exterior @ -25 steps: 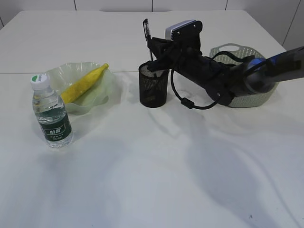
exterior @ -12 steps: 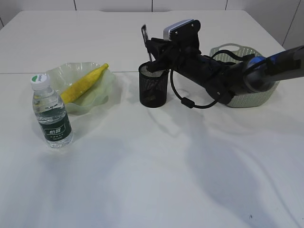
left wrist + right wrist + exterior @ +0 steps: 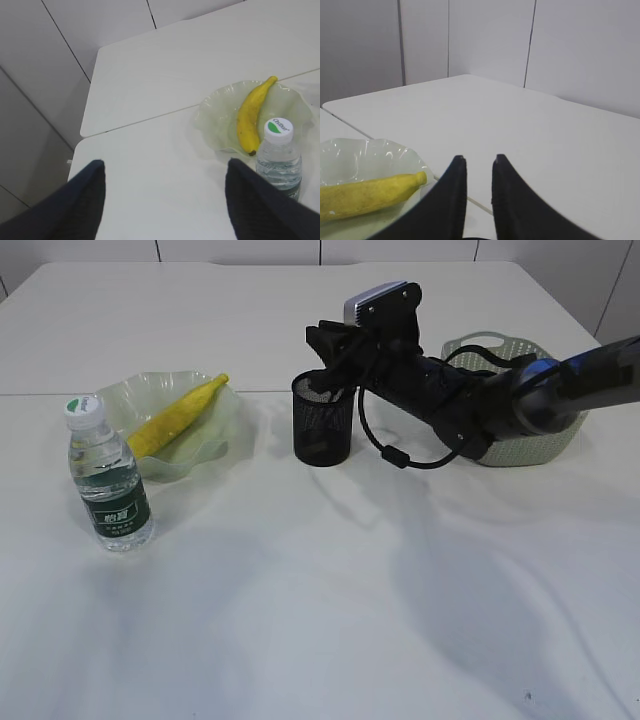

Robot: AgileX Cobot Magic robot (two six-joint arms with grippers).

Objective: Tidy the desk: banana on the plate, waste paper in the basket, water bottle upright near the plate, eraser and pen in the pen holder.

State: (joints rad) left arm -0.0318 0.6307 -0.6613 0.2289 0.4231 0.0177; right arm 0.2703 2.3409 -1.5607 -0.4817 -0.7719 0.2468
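Looked like a lab/test room w/ a staged desk setup. White tables (image 3: 300, 620) pushed together, plain white panelled walls (image 3: 485, 45) behind, no decor. A robot arm (image 3: 480, 400) w/ a camera unit (image 3: 382, 302) on its wrist reached over the table — a robotics rig, not a home or office.

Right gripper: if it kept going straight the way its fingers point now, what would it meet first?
Probably nothing soon: the right gripper points over bare table toward the far wall, passing right of the banana. Depth is uncertain.

green label on water bottle (image 3: 110, 483) too small to read, cap print (image 3: 278, 126) blurred
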